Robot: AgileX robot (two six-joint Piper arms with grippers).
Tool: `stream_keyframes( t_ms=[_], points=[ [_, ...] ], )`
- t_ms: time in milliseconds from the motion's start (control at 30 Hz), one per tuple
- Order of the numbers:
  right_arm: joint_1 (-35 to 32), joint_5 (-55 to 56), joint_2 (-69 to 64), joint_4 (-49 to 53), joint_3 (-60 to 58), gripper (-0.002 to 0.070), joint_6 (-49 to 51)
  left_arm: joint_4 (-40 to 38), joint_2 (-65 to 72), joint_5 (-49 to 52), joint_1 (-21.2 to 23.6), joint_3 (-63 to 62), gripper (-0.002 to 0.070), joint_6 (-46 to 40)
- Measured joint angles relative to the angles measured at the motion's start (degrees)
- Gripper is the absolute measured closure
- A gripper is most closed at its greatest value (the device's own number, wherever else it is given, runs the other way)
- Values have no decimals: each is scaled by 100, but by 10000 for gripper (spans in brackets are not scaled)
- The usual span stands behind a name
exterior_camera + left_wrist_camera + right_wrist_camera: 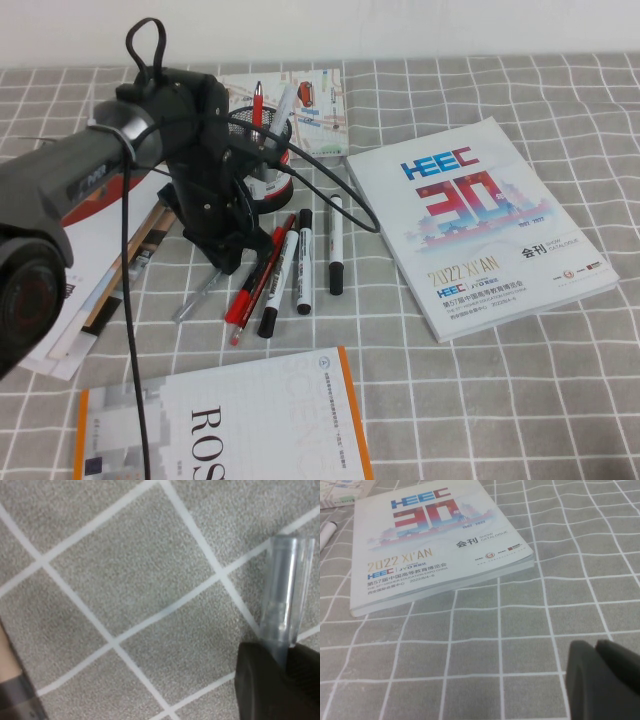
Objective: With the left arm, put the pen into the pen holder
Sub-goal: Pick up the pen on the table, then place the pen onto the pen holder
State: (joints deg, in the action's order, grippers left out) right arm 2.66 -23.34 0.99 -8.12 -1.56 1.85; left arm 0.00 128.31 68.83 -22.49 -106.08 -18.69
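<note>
My left gripper (222, 262) was lowered to the checked cloth (480, 400) just in front of the mesh pen holder (262, 150), its jaws clenched on a clear grey pen (282, 600) whose shaft stuck out over the cloth. Beside it lay a red pen (255, 285) and three markers (305, 265). A white catalogue (485, 225) lay to the right. My right gripper (602, 680) hovered near that catalogue; its jaws were closed.
</note>
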Motion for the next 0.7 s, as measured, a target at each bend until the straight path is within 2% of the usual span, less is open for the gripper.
stream_keyframes(
  t_ms=[233,367,533,600,700],
  points=[
    [0,0,0,0,0,691,0,-312,-182,62,-10,58,619,138],
    [0,0,0,0,0,692,0,-655,-687,88,-36,73,619,153],
    [0,0,0,0,0,691,0,-730,-1513,69,-36,466,619,95],
    [0,0,0,0,0,691,0,-730,-1810,-238,-36,736,620,75],
    [0,0,0,0,0,691,0,-745,-2287,-1251,-36,1213,620,66]
  ],
)
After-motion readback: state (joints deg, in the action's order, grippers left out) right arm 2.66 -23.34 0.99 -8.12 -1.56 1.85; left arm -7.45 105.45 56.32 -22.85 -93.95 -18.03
